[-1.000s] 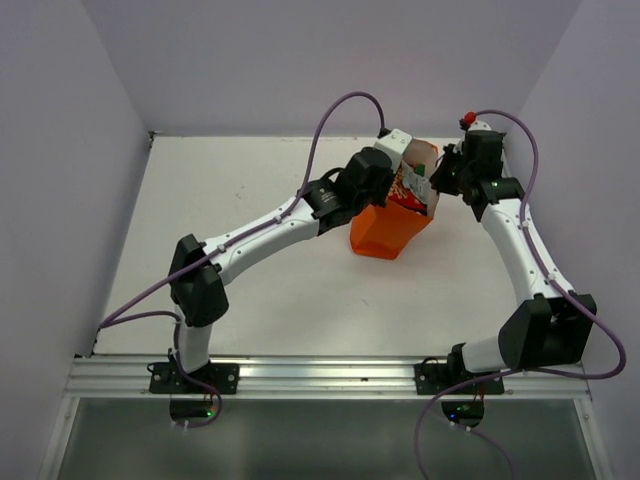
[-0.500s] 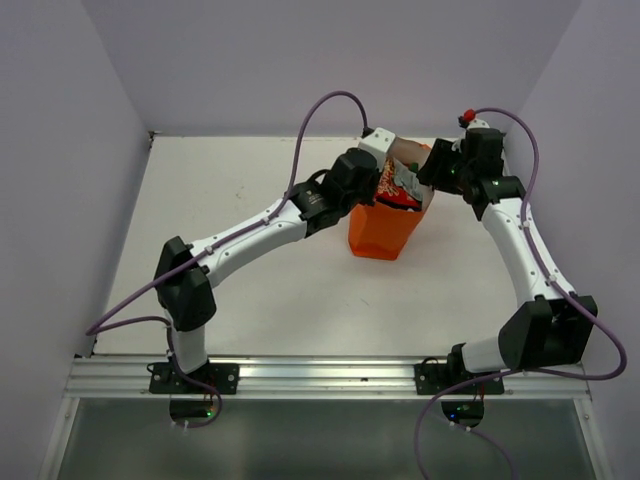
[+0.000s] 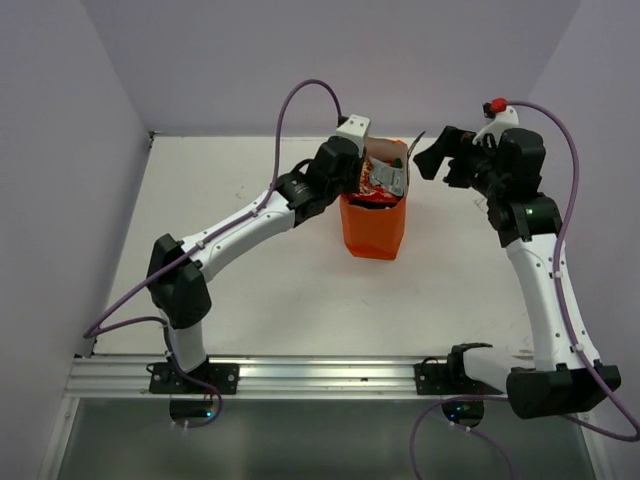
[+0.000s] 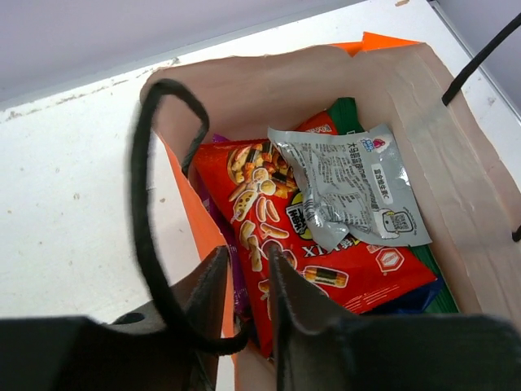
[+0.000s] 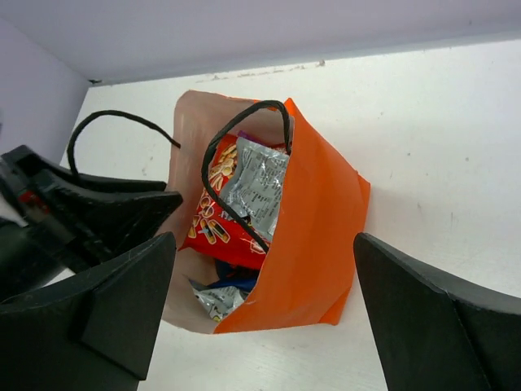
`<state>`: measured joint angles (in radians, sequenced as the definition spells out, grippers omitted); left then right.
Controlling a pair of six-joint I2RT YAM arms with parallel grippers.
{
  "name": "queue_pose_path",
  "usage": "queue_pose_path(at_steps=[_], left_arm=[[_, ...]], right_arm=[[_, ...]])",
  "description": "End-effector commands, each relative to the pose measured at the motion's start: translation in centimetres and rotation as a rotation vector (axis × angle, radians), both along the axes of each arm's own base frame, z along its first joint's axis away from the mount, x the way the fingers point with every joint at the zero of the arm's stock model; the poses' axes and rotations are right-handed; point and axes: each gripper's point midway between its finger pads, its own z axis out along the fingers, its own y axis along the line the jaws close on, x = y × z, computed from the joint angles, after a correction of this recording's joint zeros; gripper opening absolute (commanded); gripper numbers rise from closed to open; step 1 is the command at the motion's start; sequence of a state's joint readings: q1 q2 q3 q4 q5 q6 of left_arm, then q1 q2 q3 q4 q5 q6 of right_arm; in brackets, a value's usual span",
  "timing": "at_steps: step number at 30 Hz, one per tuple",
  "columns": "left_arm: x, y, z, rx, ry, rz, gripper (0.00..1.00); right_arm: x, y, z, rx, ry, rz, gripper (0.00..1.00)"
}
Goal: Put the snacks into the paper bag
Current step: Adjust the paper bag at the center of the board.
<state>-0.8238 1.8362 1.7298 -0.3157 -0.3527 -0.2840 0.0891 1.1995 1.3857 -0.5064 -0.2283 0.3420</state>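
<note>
The orange paper bag (image 3: 372, 228) stands upright at the middle back of the table, mouth open. Inside lie the snacks: a red packet (image 4: 301, 244) with a silver-grey one (image 4: 350, 187) on top, and purple (image 4: 236, 281), green (image 4: 346, 114) and dark blue (image 4: 407, 297) edges show beneath. My left gripper (image 4: 246, 254) straddles the bag's left wall, jaws slightly apart, with a black cord handle (image 4: 140, 204) looped over its outer finger. My right gripper (image 3: 432, 158) hangs wide open to the right of the bag (image 5: 313, 236), touching nothing.
The white table (image 3: 250, 260) is boxed in by pale purple walls (image 3: 60, 200) at the left, back and right. An aluminium rail (image 3: 320, 375) runs along the near edge by the arm bases. The bag's second handle (image 5: 205, 167) arches over its mouth.
The right gripper let go of the bag's rim, opened wide and rose. The left gripper loosened and shifted left; the bag now stands more upright.
</note>
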Motion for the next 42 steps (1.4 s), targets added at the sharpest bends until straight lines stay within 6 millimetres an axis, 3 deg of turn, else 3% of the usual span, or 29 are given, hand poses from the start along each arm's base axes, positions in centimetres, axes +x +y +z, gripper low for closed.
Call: queue_pose_path(at_steps=[1,3,6,7,10,22,42], left_arm=[[-0.3,1.2,2.6,-0.077,-0.021,0.043,0.32],[-0.2,1.8,2.5,-0.075,-0.016,0.062,0.36],[-0.1,2.4,2.3,-0.068,-0.004,0.087,0.52],[-0.1,2.6,2.2,-0.065,-0.002,0.094,0.62],[0.0,3.5,2.4,-0.049,-0.004,0.134,0.73],[-0.2,5.3,2.7,-0.036,0.011,0.173,1.00],[-0.6,6.5,3.8,-0.063,0.008,0.191,1.00]], right_arm=[[-1.7,0.1,3.3,0.011,-0.102,0.014,0.95],[-2.0,0.0,3.4,0.010,-0.115,0.007,0.96],[-2.6,-0.2,4.1,0.012,-0.142,0.000,0.96],[-2.7,-0.2,4.2,0.013,-0.143,0.000,0.96],[-2.8,-0.2,4.5,0.014,-0.151,0.002,0.96],[-3.3,-0.5,4.8,0.004,-0.166,-0.010,0.96],[-3.5,-1.3,4.9,-0.033,-0.178,-0.043,0.97]])
